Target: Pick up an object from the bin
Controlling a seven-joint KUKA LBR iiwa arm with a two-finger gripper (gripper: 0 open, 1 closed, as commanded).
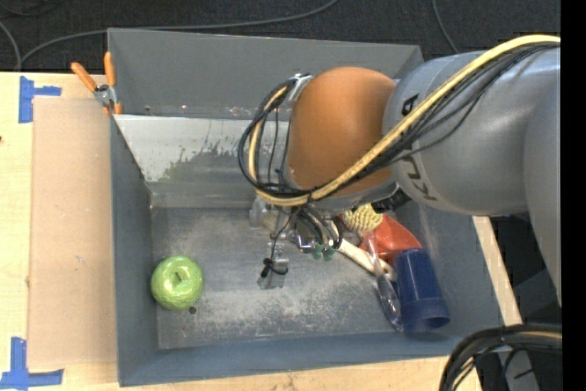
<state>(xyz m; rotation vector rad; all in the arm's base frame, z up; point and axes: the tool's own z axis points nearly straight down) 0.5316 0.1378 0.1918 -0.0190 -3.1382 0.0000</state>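
My gripper hangs low over the bare middle of the bin floor, under the arm's orange cover. Nothing shows in it. A green apple lies to its left, near the bin's front left corner, well apart from it. To its right a pale stick-like handle lies slantwise, its near end close to the gripper's body. Beyond that lie a dark blue cylinder on its side and an orange-red piece.
A yellow netted thing peeks out beside the orange-red piece, partly hidden by the arm. A clear plastic item lies against the blue cylinder. The arm and its cables cover the bin's back right part.
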